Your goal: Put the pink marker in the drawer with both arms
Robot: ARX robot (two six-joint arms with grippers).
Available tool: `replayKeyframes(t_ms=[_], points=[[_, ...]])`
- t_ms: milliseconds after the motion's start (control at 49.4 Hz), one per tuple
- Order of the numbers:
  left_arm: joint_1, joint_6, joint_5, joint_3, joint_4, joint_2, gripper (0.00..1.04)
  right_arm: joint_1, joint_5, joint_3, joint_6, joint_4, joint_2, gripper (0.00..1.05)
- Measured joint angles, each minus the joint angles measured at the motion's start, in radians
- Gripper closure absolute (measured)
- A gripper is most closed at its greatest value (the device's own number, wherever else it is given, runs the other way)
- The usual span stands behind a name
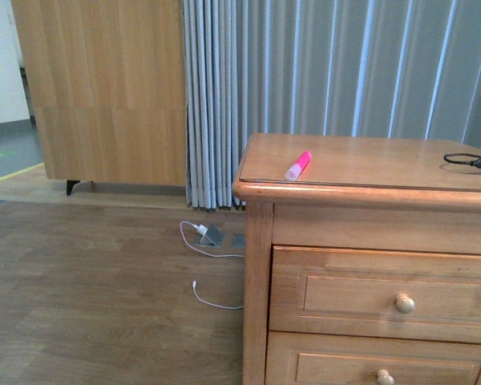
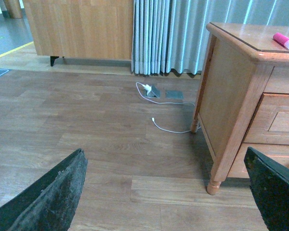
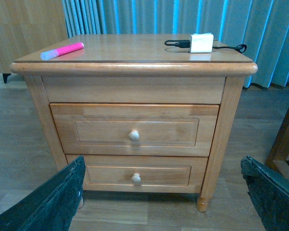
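Front view: one pink marker [image 1: 298,165] lies on top of the cabinet [image 1: 256,241], near its front edge. Two drawers, the top drawer [image 1: 345,293] and the lower drawer [image 1: 337,365], are both shut. Neither claw shows.

Left wrist view: the left claw [image 2: 164,153] gapes wide, empty, touching nothing. One white cable [image 2: 171,130] lies on the floor ahead of it.

Right wrist view: the right claw [image 3: 163,161] is spread wide and empty, facing both shut drawers. The marker lies beyond and above it, well apart from one white block [image 3: 201,42], perhaps a charger.
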State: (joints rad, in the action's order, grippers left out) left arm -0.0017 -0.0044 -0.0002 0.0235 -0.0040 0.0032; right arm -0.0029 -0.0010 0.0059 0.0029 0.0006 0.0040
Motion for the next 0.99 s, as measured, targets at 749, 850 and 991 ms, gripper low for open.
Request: replayKeyframes(t_ms=[749,850,991], points=[[0.000,0.000,0.000,0.000,0.000,0.000,0.06,0.000,0.000,0.000,0.000,0.000,0.000,0.08],[0.000,0.000,0.000,0.000,0.000,0.000,0.06,0.000,0.000,0.000,0.000,0.000,0.000,0.08],[0.000,0.000,0.000,0.000,0.000,0.000,0.06,0.000,0.000,0.000,0.000,0.000,0.000,0.08]])
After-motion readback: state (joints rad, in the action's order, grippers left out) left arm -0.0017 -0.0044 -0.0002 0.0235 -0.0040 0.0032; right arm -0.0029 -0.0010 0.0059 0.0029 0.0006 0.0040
